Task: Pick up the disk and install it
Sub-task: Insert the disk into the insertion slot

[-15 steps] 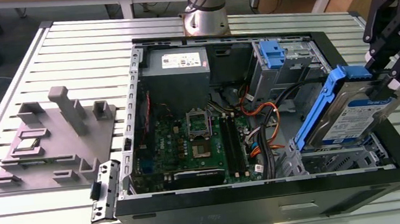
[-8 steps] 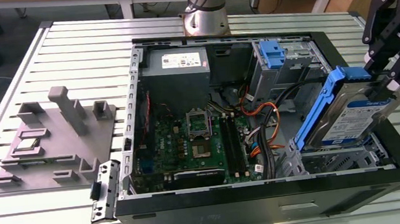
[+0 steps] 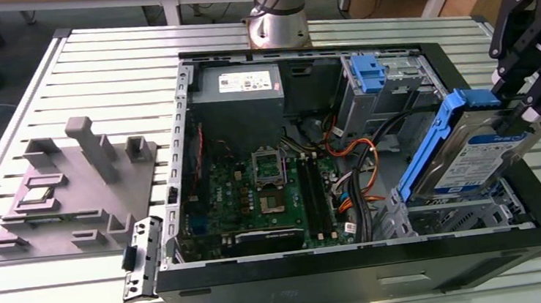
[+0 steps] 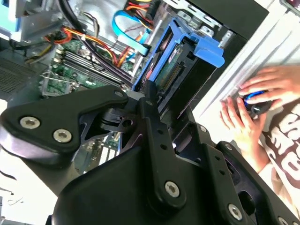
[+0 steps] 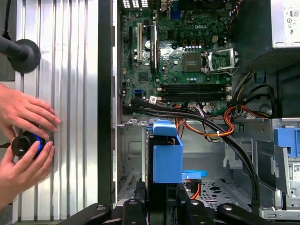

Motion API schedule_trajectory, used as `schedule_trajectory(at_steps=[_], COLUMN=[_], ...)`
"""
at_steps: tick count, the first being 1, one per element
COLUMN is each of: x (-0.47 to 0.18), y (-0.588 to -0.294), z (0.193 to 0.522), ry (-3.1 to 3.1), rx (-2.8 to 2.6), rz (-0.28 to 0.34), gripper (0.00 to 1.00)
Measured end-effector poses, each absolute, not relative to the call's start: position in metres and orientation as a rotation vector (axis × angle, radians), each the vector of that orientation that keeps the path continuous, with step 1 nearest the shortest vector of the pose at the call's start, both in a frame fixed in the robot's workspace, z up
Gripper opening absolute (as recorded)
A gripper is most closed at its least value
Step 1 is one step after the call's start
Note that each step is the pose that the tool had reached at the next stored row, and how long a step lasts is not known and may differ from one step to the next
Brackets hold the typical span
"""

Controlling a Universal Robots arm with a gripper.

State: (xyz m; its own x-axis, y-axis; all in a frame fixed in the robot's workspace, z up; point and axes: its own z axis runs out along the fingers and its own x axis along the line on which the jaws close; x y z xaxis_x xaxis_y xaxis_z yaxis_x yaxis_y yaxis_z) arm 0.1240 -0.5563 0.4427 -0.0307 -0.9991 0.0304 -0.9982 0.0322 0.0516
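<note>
A slatted metal tabletop (image 3: 96, 64) is taken up mostly by an open computer case (image 3: 360, 279) lying on its side. A grey power supply box (image 3: 237, 84) is fixed in the case's far corner. A bare metal drive bay (image 3: 452, 213) sits in the case's near corner, on the exterior view's right. The disk (image 3: 467, 160) is held off the tabletop, directly above that bay and inside the outline of the case. Its long axis is steeply tilted. The lower end is dipped toward the bay and the middle of the case, while the upper end is raised toward the case's outer wall on the exterior view's right. One blue side rail is turned up along the higher long edge. The claw (image 3: 531, 110) is closed on the disk's raised end, so the disk hangs down and inward from it; no contact between the disk and the bay can be made out. The lowering is judged to depend on this tilt being matched to the bay's slot. A person's hand (image 5: 28, 112) rests on the tabletop just outside the case's wall.
</note>
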Motion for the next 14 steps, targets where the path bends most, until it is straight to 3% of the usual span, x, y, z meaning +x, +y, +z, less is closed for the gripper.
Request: schedule_trajectory(at_steps=[14], x=[0.1240], y=[-0.5567], z=[0.4361], ry=[-2.218], rx=[2.149], rz=[-0.032], gripper=[0.35])
